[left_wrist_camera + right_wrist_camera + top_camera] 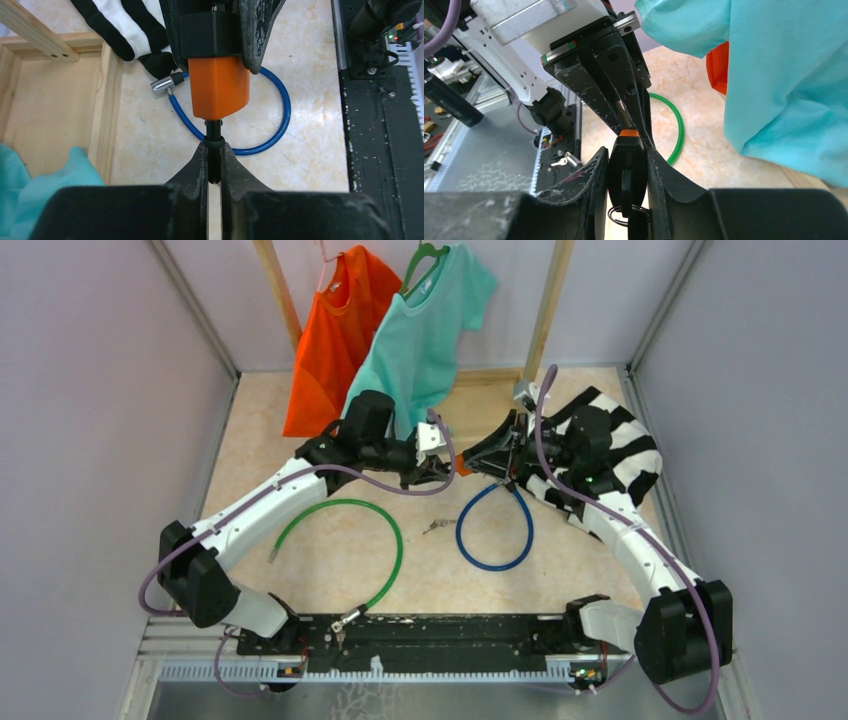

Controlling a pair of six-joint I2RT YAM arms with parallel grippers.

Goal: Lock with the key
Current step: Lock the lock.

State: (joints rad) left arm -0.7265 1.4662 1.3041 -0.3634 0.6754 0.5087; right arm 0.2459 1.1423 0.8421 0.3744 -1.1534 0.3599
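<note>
desk [250,460]: carries the loose gear; the work itself sits in the air above its middle, where the two arms meet nose to nose.
teal shirt [430,320]: hangs just behind that meeting point, and its hem crowds the right wrist view.
striped cloth [630,455]: lies under the right arm, out of the way.
right gripper [628,155]: clenched on the black end of the lock [218,85], steadying it for the other arm.
left gripper [214,152]: pinched onto a black stub [214,129], head-on to the lock, a pose that suits twisting.
blue cable [285,107]: loops on the desk below; its chrome end [162,86] is plugged in, closing the loop.
green cable [395,540]: well apart, to the left.
lock: orange body, held aloft between the grippers.
stub: sticks out of the orange end; key or cable collar, I cannot tell.
key ring [624,214]: shows at the lock's black end, so the key may sit there.
loose keys [435,527]: on the desk just beside the blue cable.
</note>
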